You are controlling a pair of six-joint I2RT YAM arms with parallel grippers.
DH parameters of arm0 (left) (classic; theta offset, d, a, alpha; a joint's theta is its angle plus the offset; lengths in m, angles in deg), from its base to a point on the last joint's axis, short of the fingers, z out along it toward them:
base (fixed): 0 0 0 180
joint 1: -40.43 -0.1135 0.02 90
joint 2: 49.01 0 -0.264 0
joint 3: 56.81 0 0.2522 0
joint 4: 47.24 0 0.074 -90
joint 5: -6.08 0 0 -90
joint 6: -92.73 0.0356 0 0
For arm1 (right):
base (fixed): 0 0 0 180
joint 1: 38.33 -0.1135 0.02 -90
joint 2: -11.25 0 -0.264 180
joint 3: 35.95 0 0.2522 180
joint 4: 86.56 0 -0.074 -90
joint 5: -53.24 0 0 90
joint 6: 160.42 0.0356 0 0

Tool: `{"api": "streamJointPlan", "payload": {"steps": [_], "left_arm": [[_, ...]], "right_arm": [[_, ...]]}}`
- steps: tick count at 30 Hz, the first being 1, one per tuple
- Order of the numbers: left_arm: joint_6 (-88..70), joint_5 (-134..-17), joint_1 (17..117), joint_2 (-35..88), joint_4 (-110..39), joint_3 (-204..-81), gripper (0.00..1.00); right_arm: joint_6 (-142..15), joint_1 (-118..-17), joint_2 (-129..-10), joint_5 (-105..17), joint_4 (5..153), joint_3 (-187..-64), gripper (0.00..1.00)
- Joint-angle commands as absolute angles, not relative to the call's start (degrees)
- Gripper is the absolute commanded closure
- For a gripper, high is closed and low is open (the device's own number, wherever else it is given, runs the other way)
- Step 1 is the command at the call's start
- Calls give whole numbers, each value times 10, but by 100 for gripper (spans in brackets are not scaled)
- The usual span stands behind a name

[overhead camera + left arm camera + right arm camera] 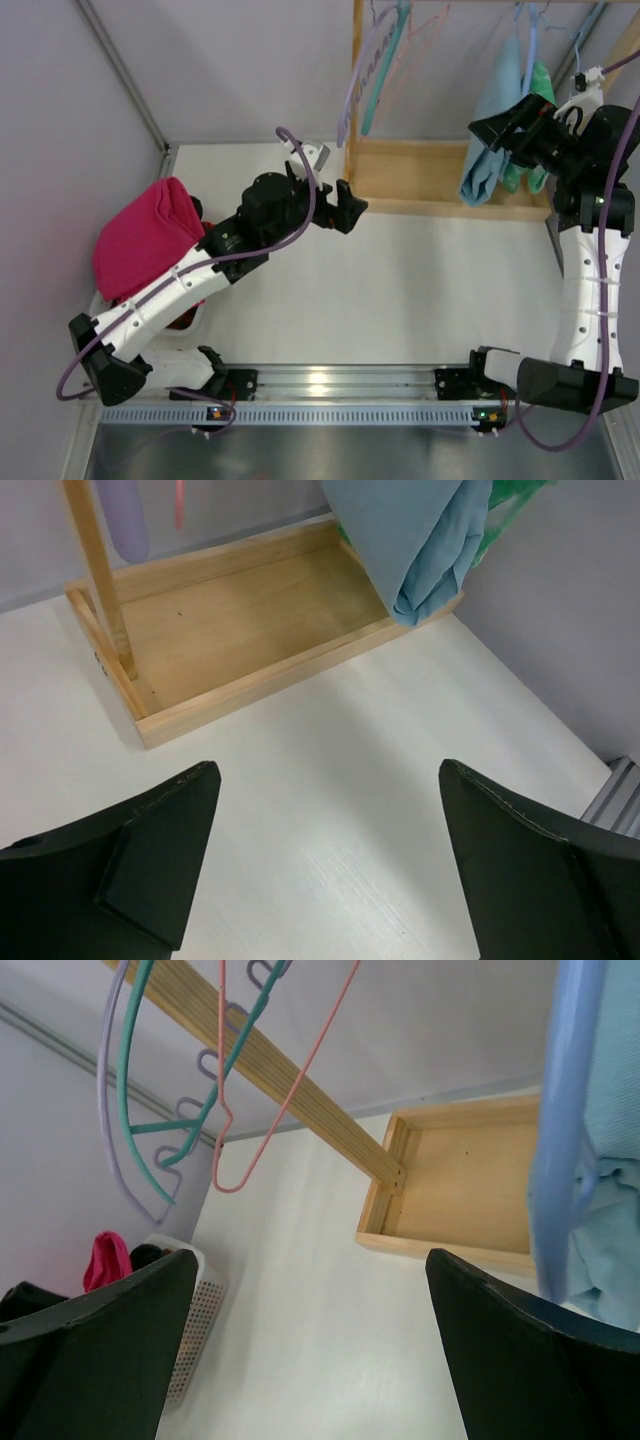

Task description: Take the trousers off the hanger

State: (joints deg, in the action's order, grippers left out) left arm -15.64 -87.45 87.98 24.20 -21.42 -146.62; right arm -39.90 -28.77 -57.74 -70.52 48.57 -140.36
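The light-blue trousers hang folded over a blue hanger on the wooden rack at the far right corner of the counter, their lower end dangling just above the rack's base tray. Nothing has been pulled off yet, so this looks like the reaching step.

The right claw is released, with its fingers spread wide. It sits high up close beside the hanger and cloth and grasps neither. The left claw is also released and holds nothing. It hovers over the counter near the middle of the far edge, aimed at the rack.

The next move probably calls for one claw to steady the hanger while the other pinches the hanging cloth and draws it off the bar.

The overhead view shows both arms and a pink cloth in a basket at the left edge. Only the right wrist view shows the empty hangers from below and how close the blue hanger is. The left wrist view shows the gap between cloth and tray.
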Motion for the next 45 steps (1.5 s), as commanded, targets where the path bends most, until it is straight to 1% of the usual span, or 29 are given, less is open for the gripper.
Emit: {"api": "streamJointPlan", "payload": {"steps": [1,5,9,14,20,22,23,28,29,31,32,33,34,37,38,40,41,43,44,45], "left_arm": [[-83,-900,885,178,-303,-1422,3],[-21,-945,884,127,-315,-1367,3],[-14,-930,849,91,-314,-1337,3],[-43,-910,766,64,-311,-1326,3],[-92,-889,665,41,-310,-1325,3],[-100,-880,630,34,-309,-1327,3],[-109,-876,620,29,-308,-1327,3],[-137,-857,553,8,-293,-1318,3],[-145,-853,546,6,-290,-1315,3],[-151,-845,527,-6,-286,-1304,3],[-157,-842,521,-7,-284,-1302,4],[-159,-842,516,-8,-282,-1297,4],[-164,-842,507,-12,-281,-1295,4],[-171,-832,496,-13,-280,-1289,4],[-175,-824,494,-13,-279,-1289,4],[-176,-820,491,-12,-280,-1292,4],[-176,-818,490,-10,-281,-1292,4],[-176,-816,490,-9,-280,-1295,4],[-175,-814,490,-7,-279,-1296,4],[-176,-813,490,-5,-279,-1299,4]], "right_arm": [[-414,-257,-561,-707,493,-1429,1],[-414,-205,-572,-716,490,-1473,1],[-411,-187,-591,-712,500,-1497,1],[-378,-176,-640,-713,533,-1545,1],[-339,-176,-698,-707,581,-1561,3],[-324,-176,-723,-727,608,-1567,6],[-301,-177,-730,-738,620,-1566,10],[-209,-181,-770,-814,704,-1540,14],[-184,-183,-771,-824,745,-1522,16],[-166,-190,-769,-839,775,-1509,20],[-150,-193,-769,-842,791,-1497,25],[-144,-196,-768,-847,819,-1494,28],[-142,-201,-770,-847,823,-1493,36],[-117,-208,-780,-854,845,-1491,50],[-107,-208,-783,-858,856,-1489,61],[-86,-208,-787,-861,885,-1489,70],[-79,-208,-785,-862,896,-1488,79],[-62,-208,-785,-865,935,-1488,89],[-40,-208,-785,-868,950,-1490,97],[-26,-208,-787,-876,968,-1490,100]]}}
